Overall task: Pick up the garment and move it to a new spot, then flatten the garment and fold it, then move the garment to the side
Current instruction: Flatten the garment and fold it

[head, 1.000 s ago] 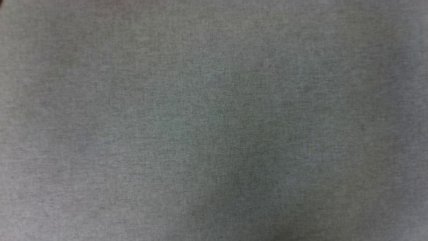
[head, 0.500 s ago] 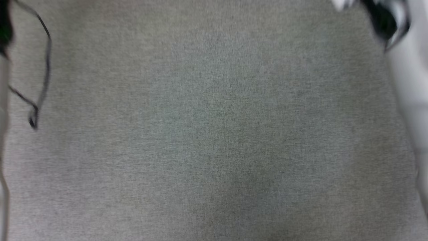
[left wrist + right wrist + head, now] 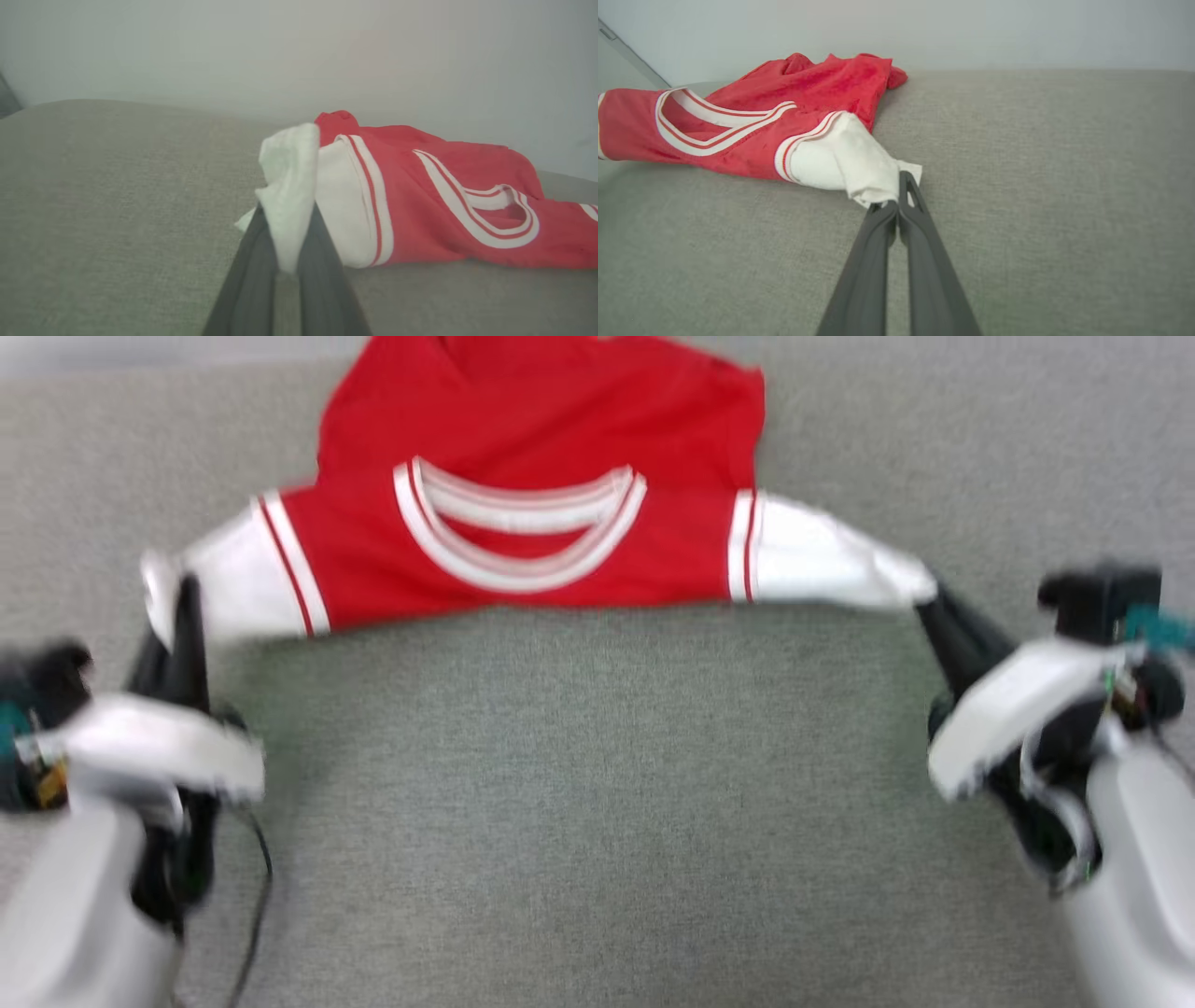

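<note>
The garment [image 3: 532, 485], a red shirt with white sleeve ends and a striped collar, lies stretched sideways across the far part of the grey surface, collar toward me, its body bunched behind. My left gripper [image 3: 182, 593] is shut on the white end of the left sleeve [image 3: 289, 186]. My right gripper [image 3: 924, 593] is shut on the white end of the right sleeve [image 3: 859, 172]. Both sleeves are pulled outward. In the left wrist view the garment [image 3: 444, 200] trails off to the right. From the right wrist the garment [image 3: 752, 112] spreads to the left.
A grey fabric surface [image 3: 579, 803] spreads wide between the two arms in front of the shirt. A pale wall [image 3: 299, 46] rises just behind the surface's far edge. A thin black cable [image 3: 257, 896] hangs by the left forearm.
The head camera has swung: a second ago it showed only grey fabric, then arm parts at the edges, and now the shirt and both grippers.
</note>
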Motion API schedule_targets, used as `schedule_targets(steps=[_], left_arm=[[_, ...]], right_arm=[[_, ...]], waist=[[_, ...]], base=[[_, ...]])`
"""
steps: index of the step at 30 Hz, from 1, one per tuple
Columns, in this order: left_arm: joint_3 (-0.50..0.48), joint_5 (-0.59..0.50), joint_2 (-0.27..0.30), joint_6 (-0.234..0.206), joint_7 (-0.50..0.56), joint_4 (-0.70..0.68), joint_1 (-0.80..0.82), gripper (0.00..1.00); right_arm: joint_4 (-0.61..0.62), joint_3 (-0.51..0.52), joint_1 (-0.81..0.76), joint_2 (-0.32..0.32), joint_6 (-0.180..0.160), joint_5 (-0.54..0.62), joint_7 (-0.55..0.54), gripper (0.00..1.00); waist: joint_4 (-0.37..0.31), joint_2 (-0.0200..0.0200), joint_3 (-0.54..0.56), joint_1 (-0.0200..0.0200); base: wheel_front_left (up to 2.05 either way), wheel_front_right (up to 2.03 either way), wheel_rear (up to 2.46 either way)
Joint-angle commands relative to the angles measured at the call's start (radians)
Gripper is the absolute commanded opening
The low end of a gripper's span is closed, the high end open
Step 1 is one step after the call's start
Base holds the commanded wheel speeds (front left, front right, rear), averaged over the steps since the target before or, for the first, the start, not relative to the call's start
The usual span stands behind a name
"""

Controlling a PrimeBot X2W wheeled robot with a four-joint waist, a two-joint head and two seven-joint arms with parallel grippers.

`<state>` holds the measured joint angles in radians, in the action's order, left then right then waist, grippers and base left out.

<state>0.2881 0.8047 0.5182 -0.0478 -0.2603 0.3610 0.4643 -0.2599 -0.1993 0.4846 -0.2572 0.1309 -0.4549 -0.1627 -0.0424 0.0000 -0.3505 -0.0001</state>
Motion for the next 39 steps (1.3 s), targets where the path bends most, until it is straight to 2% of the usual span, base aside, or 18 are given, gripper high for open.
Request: schedule_targets(steps=[1, 10, 18, 22, 26, 27, 28, 30, 34, 39], left_arm=[[-0.001, 0.003, 0.002, -0.011, -0.007, -0.021, -0.034, 0.00], [0.004, 0.020, 0.033, -0.144, 0.041, -0.268, -0.405, 0.00], [0.031, 0.022, 0.044, -0.231, 0.083, -0.370, -0.601, 0.00], [0.020, 0.047, 0.032, -0.256, 0.079, -0.382, -0.673, 0.00], [0.024, 0.054, 0.018, -0.249, 0.067, -0.379, -0.699, 0.00], [0.024, 0.052, 0.014, -0.249, 0.061, -0.377, -0.696, 0.00], [0.027, 0.049, 0.011, -0.248, 0.058, -0.373, -0.692, 0.00], [0.032, 0.033, 0.006, -0.245, 0.048, -0.370, -0.672, 0.00], [0.046, -0.011, 0.000, -0.255, 0.032, -0.391, -0.637, 0.00], [0.046, -0.052, -0.004, -0.269, 0.019, -0.450, -0.591, 0.00]], right_arm=[[0.019, 0.004, -0.036, 0.009, 0.000, 0.009, -0.005, 0.00], [0.211, 0.120, -0.412, 0.091, 0.000, 0.056, -0.139, 0.00], [0.269, 0.183, -0.677, 0.127, 0.000, 0.119, -0.245, 0.00], [0.298, 0.210, -0.783, 0.147, 0.000, 0.149, -0.277, 0.00], [0.292, 0.234, -0.841, 0.172, -0.001, 0.156, -0.303, 0.00], [0.289, 0.234, -0.845, 0.178, 0.000, 0.157, -0.303, 0.04], [0.287, 0.234, -0.843, 0.182, 0.000, 0.158, -0.301, 0.14], [0.288, 0.229, -0.824, 0.184, 0.000, 0.154, -0.289, 1.00], [0.308, 0.245, -0.745, 0.190, 0.000, 0.129, -0.241, 1.00], [0.253, 0.279, -0.517, 0.193, 0.000, 0.091, -0.196, 1.00]], waist=[[-0.001, 0.0000, 0.044, 0.0001], [0.003, 0.0000, 0.161, 0.0001], [0.035, 0.0000, 0.254, 0.0001], [0.045, 0.0000, 0.279, 0.0001], [0.058, 0.0000, 0.288, 0.0001], [0.060, 0.0000, 0.288, 0.0001], [0.062, 0.0000, 0.287, 0.0001], [0.066, 0.0000, 0.283, 0.0001], [0.072, 0.0000, 0.273, 0.0001], [0.078, 0.0000, 0.234, 0.0001]], base=[[0.00, 0.00, 0.00], [0.00, 0.00, 0.00], [0.00, 0.00, 0.00], [0.00, 0.00, 0.00], [0.00, 0.00, 0.00], [0.00, 0.00, 0.00], [0.00, 0.00, 0.00], [0.00, 0.00, 0.00], [0.00, 0.00, 0.00], [0.00, 0.00, 0.00]])
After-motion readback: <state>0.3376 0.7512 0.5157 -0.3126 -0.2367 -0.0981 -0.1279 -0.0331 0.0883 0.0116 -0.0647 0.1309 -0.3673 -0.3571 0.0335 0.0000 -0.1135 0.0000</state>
